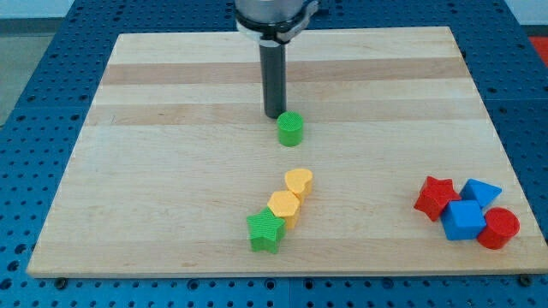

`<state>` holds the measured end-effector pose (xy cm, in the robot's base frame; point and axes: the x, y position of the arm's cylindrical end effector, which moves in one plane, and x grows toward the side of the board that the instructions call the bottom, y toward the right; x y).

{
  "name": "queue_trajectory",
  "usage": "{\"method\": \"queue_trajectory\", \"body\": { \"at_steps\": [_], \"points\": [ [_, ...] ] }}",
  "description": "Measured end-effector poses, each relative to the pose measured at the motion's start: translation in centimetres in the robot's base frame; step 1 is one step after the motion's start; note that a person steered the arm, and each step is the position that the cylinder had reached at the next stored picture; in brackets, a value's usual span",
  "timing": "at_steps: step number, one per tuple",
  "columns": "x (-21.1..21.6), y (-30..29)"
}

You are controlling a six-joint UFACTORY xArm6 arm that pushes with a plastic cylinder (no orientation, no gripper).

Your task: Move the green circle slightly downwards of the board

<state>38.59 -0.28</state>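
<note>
The green circle [290, 129] is a short green cylinder standing near the middle of the wooden board [171, 171]. My tip [274, 115] is the lower end of the dark rod that comes down from the view's top. It stands just above and slightly left of the green circle, very close to it or touching its upper left edge.
Below the green circle a diagonal row holds a yellow heart [299, 182], a yellow hexagon [283, 206] and a green star [265, 231]. At the lower right sit a red star [435, 197], a blue triangle [481, 192], a blue block [463, 220] and a red circle [499, 228].
</note>
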Motion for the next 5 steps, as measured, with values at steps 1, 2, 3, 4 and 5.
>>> {"method": "queue_trajectory", "body": {
  "at_steps": [1, 2, 3, 4, 5],
  "points": [
    [0.8, 4.4],
    [1.6, 5.8],
    [2.4, 5.8],
    [2.4, 3.5],
    [2.5, 0.6]
  ]
}}
